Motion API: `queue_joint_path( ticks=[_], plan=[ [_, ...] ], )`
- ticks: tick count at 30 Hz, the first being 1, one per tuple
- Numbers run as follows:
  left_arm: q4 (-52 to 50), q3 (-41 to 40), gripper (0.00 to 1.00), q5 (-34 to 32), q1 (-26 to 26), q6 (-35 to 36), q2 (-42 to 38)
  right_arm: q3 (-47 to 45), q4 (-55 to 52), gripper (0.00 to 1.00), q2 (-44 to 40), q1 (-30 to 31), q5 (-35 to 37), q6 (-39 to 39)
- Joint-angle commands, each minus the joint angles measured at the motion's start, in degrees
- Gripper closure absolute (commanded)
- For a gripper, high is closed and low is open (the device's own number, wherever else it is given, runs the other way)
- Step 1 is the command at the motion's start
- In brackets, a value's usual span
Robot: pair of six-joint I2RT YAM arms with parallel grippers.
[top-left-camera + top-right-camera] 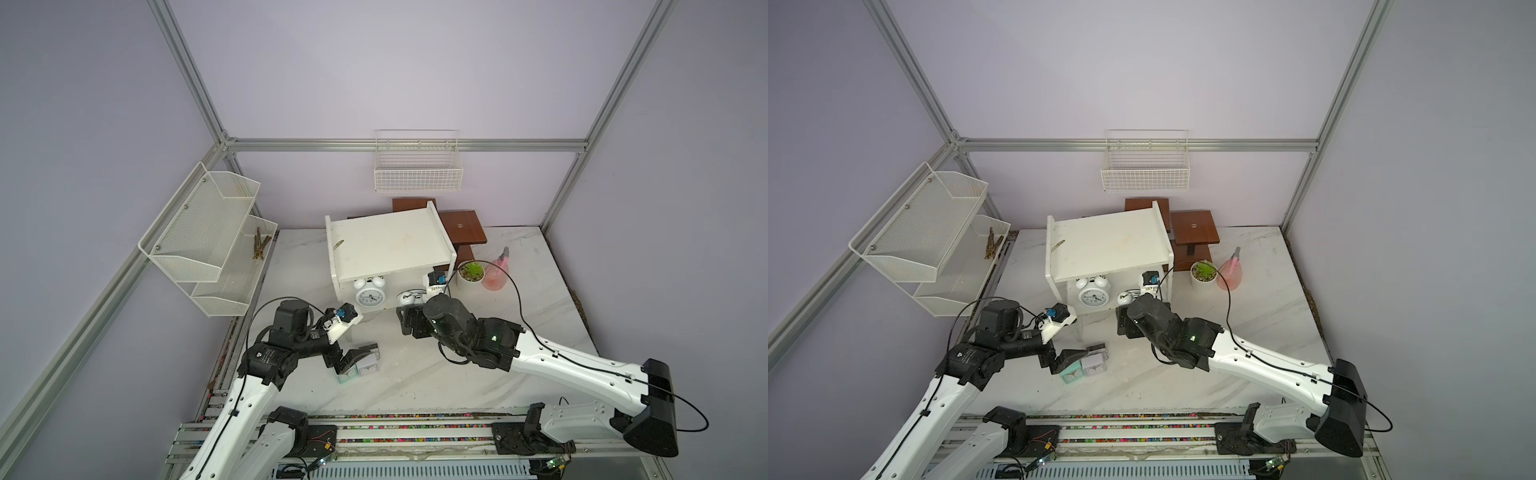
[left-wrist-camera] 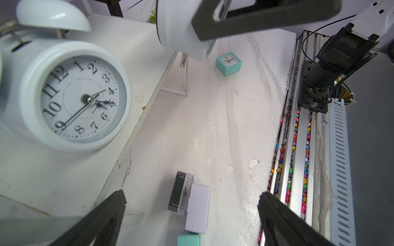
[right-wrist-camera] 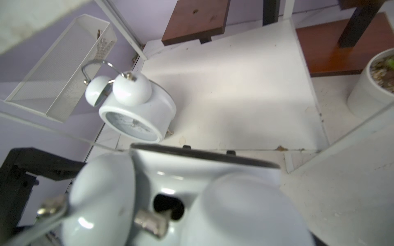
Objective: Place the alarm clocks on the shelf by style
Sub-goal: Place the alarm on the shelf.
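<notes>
The white shelf stands mid-table. One white twin-bell clock sits upright on its lower board. My right gripper is shut on a second twin-bell clock, tilted at that board's front edge. My left gripper hangs open over a cluster on the table: a dark-framed square clock, a white square clock and a mint one, touching none. Another mint clock lies apart on the table, hidden by the right arm in both top views.
A white mesh rack hangs on the left wall and a wire basket on the back wall. Brown stands, a potted plant and a pink spray bottle sit right of the shelf. A pebble-filled rail borders the table's front.
</notes>
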Motion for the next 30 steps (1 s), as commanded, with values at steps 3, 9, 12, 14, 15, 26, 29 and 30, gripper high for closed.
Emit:
queue_joint_path(
  ticks=[3, 9, 12, 14, 15, 26, 29, 30],
  plan=[
    [7.34, 2.58, 0.00, 4.67, -2.94, -1.57, -0.72, 1.47, -2.91, 0.41, -3.11, -0.15, -14.24, 4.07],
    [10.37, 2.30, 0.00, 2.21, -6.25, -3.56, -0.74, 0.64, 0.03, 0.43, -3.38, -0.15, -22.53, 7.29],
    [11.46, 1.93, 0.00, 0.69, -7.81, -4.02, -0.57, 0.42, 1.84, 0.43, -2.78, -0.16, -24.78, 8.53],
    [11.97, 1.85, 0.00, -0.51, -8.89, -4.88, -0.30, 0.00, 3.81, 0.43, -2.32, -0.16, -26.46, 9.74],
    [12.16, 1.83, 0.00, -0.82, -9.25, -5.18, -0.15, -0.34, 4.85, 0.43, -2.13, -0.16, -27.12, 10.45],
    [13.49, 1.22, 0.00, -2.97, -12.58, -7.49, 1.42, -1.34, 11.18, 0.43, 0.43, -0.16, -28.65, 16.59],
    [13.53, 1.14, 0.01, -2.94, -12.91, -7.95, 2.12, -1.61, 11.71, 0.43, 0.08, -0.21, -27.65, 16.79],
    [13.48, 1.15, 0.03, -2.95, -13.00, -8.03, 2.30, -1.74, 11.81, 0.43, -0.07, -0.16, -27.23, 16.88]
  ],
)
